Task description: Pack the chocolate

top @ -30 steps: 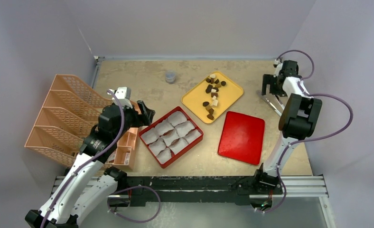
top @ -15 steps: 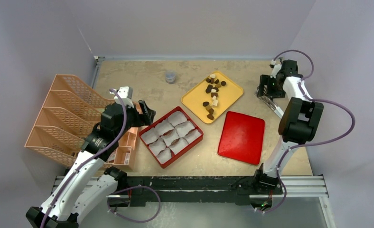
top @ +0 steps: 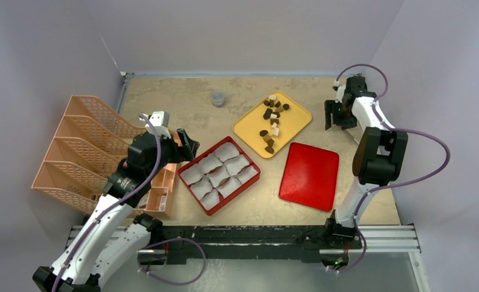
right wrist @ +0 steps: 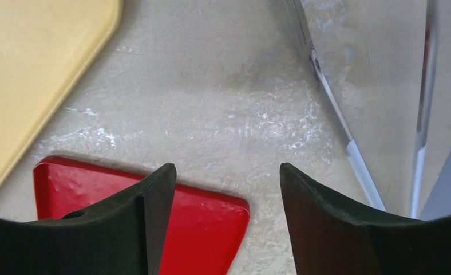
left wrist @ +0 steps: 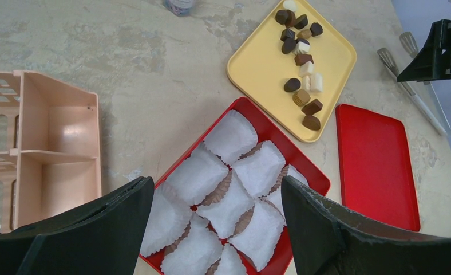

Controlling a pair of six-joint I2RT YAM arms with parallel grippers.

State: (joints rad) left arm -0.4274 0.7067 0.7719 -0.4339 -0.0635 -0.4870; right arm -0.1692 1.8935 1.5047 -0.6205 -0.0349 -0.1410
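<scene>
At the left corner of the red box [top: 236, 196], my left gripper [left wrist: 216, 189] hangs above the table with its thick black jaws spread wide and nothing between them. The box is a shallow, square plastic tray turned like a diamond, and it is packed with white crinkled paper cups [left wrist: 230, 136], pleated and pressed edge to edge, some showing brown paper underneath. Left of the box, touching its side in the overhead view, stands a peach plastic organizer [left wrist: 57, 160] with smooth bins near me and slanted mesh dividers further left. Right of the box lies a flat red lid [left wrist: 375, 166] with rounded corners and a faintly pebbled surface. Beyond the box sits a smooth yellow tray [left wrist: 263, 63], and all the chocolate [left wrist: 301, 57] is on it: small dark, tan and cream chunks, some rounded and some blocky, strung loosely down its middle. Straight behind the box is a small grey ribbed jar [top: 218, 98]. Far right of the box lie thin shiny metal tongs [right wrist: 331, 103] on the mottled beige tabletop, and my right gripper [right wrist: 224, 172] hovers over bare table just beside them, jaws apart and empty.
</scene>
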